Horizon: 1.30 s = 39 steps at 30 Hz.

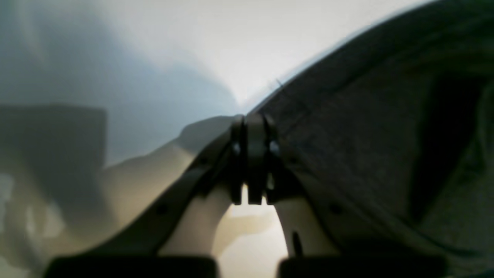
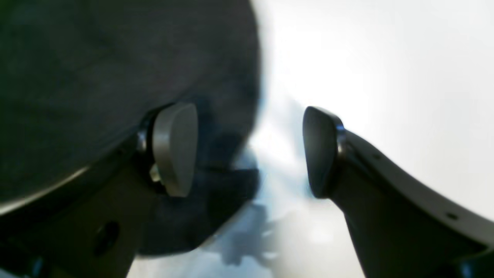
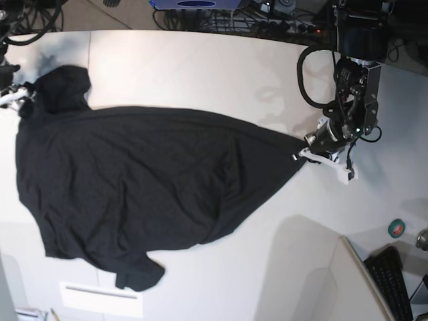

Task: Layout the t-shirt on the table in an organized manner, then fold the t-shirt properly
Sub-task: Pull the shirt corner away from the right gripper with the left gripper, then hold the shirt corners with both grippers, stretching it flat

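One t-shirt point(image 3: 140, 187), black soft knit with its plain side up, no print or lettering visible, lies spread and wrinkled on the smooth white table point(image 3: 200, 67), long axis running side to side and tapering to a point. Left gripper point(image 1: 252, 127) is clamped on that pointed corner; right gripper point(image 2: 249, 150) stands wide apart, one pad against the cloth's other edge, holding nothing.

Overhead base view of the whole table point(image 3: 200, 67); wrist views close, sharing the t-shirt point(image 3: 147, 180).

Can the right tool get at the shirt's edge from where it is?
Probably yes: the right tool is open with the shirt edge between its fingers, over bare table, nothing blocking.
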{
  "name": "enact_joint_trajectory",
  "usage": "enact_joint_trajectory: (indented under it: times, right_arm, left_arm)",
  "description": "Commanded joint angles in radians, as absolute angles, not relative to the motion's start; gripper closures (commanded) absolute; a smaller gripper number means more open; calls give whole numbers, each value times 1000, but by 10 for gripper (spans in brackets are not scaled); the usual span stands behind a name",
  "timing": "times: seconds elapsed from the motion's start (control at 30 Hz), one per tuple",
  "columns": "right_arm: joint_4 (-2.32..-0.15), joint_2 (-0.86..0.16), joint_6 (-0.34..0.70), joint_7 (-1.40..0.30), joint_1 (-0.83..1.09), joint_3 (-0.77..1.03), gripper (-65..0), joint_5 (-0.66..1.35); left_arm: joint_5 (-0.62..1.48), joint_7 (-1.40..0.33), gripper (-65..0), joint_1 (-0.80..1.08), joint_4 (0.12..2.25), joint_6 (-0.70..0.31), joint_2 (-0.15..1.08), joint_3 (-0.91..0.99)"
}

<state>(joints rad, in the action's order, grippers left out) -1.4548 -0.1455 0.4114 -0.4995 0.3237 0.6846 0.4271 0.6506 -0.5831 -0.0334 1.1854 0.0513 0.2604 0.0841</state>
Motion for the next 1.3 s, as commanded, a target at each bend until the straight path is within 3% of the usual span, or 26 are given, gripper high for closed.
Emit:
enact_joint_trajectory:
  times: [0.0,0.17,0.5,0.57,0.63,0.7,1.03,1.27]
  right_arm:
    - [-1491,-160,417,-487,335,656,-404,440]
    - [-1511,-159,298,-486,346,547,-404,268]
    - [-1514,-157,295,-483,344,509,-401,220]
    - [-1514,-157,295,-483,332,507,-335,220]
    - [-1511,-157,295,-484,332,499,-191,220]
    - [-1514,-157,295,-487,332,483,0,220]
    - [-1503,-157,295,-487,334,372,0,219]
    - [-1319,-165,292,-489,269,397,0,216]
  left_arm:
    - [653,-564,0,-39,1213,45,286,107]
    - [651,-564,0,-30,1210,45,295,142]
    - [650,-564,0,1,1230,45,328,266]
    - [650,-564,0,15,1231,45,334,268]
    - [647,-564,0,21,1231,45,335,271]
    - [647,-564,0,22,1231,45,335,275]
    - [647,-564,0,22,1230,45,335,275]
    - [647,-564,0,22,1230,45,335,275]
